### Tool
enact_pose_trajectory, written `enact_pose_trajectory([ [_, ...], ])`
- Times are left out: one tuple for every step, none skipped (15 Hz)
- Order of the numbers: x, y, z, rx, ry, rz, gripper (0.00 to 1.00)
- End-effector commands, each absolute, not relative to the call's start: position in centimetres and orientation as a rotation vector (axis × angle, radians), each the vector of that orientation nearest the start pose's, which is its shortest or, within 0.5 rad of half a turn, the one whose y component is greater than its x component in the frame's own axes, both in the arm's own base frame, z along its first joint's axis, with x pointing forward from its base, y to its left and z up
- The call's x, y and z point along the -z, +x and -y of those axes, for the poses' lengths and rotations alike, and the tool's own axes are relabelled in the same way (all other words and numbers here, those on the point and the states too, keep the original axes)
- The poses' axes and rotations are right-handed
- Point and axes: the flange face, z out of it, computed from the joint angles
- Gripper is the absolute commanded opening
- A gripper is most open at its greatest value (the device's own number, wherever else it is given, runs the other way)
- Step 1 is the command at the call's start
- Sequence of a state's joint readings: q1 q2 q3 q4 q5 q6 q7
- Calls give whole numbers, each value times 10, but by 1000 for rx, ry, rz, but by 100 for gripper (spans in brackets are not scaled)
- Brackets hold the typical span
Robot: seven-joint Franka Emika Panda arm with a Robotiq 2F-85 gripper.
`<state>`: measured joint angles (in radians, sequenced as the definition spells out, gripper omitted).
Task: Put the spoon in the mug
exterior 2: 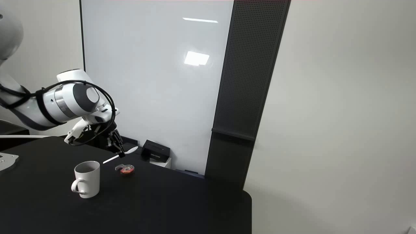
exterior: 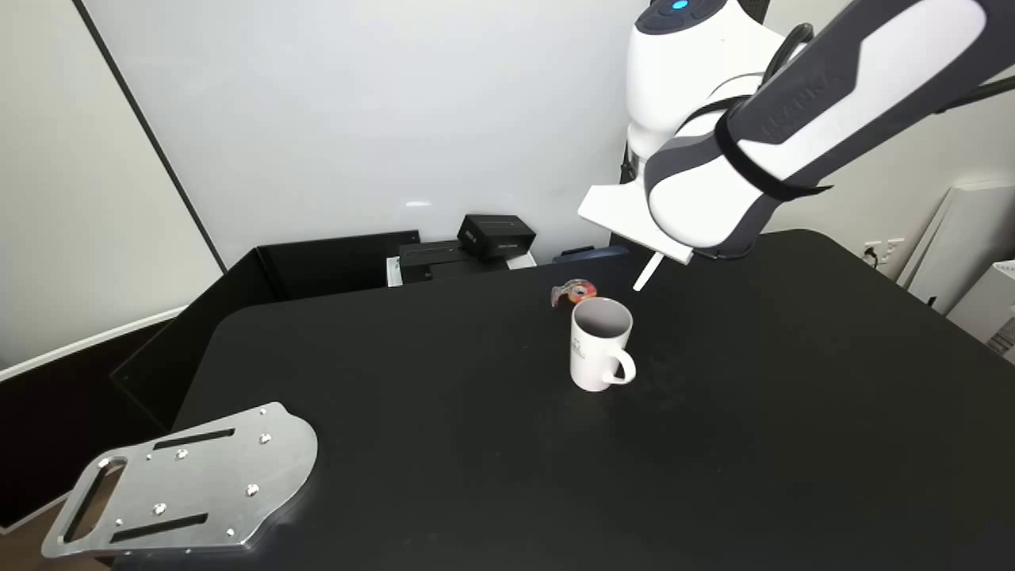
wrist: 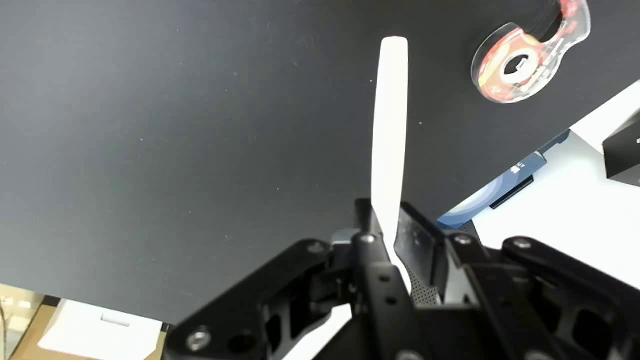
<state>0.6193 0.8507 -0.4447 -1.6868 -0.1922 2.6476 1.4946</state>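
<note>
Spoon (wrist: 390, 125) clamped in gripper (wrist: 387, 218), mid-air, near but outside mug (exterior: 592, 357), its handle end slanting toward mug. Risks, prob.: too low an approach → handle tip knocks mug rim, could tip it; slant too flat → misses opening; slim handle may pivot in grip on rim contact. Tape disp. (exterior: 572, 292) near mug, poss. bump if gripper sweeps low.

both exterior views: above table (exterior: 428, 381), sharing mug (exterior: 591, 357) | wrist: close, downward
</note>
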Motion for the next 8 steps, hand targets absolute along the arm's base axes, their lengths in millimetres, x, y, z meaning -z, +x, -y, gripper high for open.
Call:
enact_pose_trajectory([
  [-167, 667, -180, 765, -2872, -1515, 4],
  [-167, 666, -186, 787, -2882, -1495, 4],
  [-166, 664, -191, 808, -2892, -1470, 4],
  [-164, 662, -197, 836, -2896, -1443, 4],
  [-164, 660, -202, 855, -2906, -1422, 4],
  [-163, 658, -207, 874, -2915, -1402, 4],
  [-162, 657, -212, 891, -2924, -1381, 4],
  [-161, 655, -217, 908, -2933, -1358, 4],
])
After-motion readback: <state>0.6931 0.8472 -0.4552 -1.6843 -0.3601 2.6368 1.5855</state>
